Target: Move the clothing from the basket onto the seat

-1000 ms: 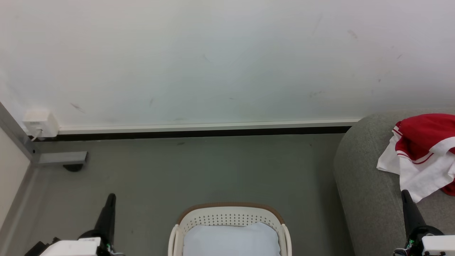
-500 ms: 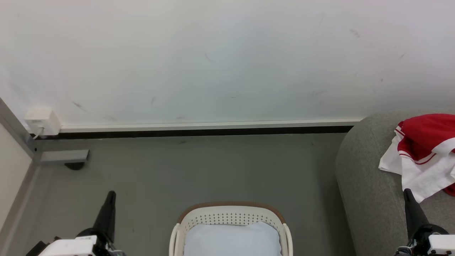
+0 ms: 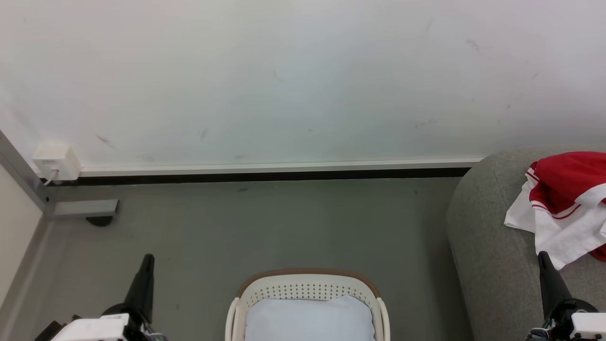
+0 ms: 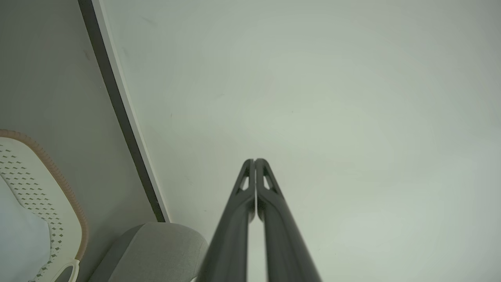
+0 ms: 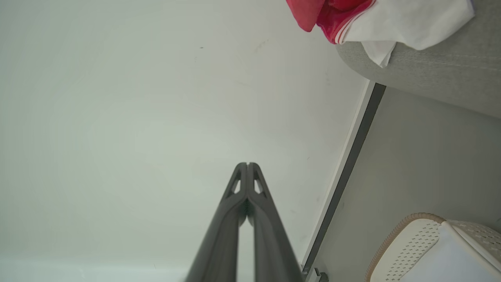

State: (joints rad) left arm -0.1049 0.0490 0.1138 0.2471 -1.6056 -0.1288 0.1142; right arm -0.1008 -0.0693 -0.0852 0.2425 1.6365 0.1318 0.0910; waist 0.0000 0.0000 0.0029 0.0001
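The red and white clothing [image 3: 565, 208] lies crumpled on the grey seat [image 3: 487, 255] at the right; the right wrist view catches it too, clothing [image 5: 372, 15] on the seat [image 5: 442, 74]. The white basket [image 3: 307, 286] with a brown rim stands on the floor at bottom centre and holds a pale blue-white pad [image 3: 307, 319]. My left gripper [image 3: 148, 258] points up at the lower left, shut and empty, well left of the basket. My right gripper [image 3: 542, 255] is shut and empty over the seat, just below the clothing. Both wrist views show fingertips pressed together: left gripper [image 4: 254, 160], right gripper [image 5: 247, 164].
A white wall with a dark skirting strip [image 3: 265, 177] runs behind the grey floor [image 3: 284, 227]. A white socket box [image 3: 54, 163] and a grey metal foot [image 3: 85, 208] sit at the far left. A grey frame edge slants along the left side.
The head view shifted very slightly a second ago; since half a second ago nothing has moved. Both grippers stay shut and still.
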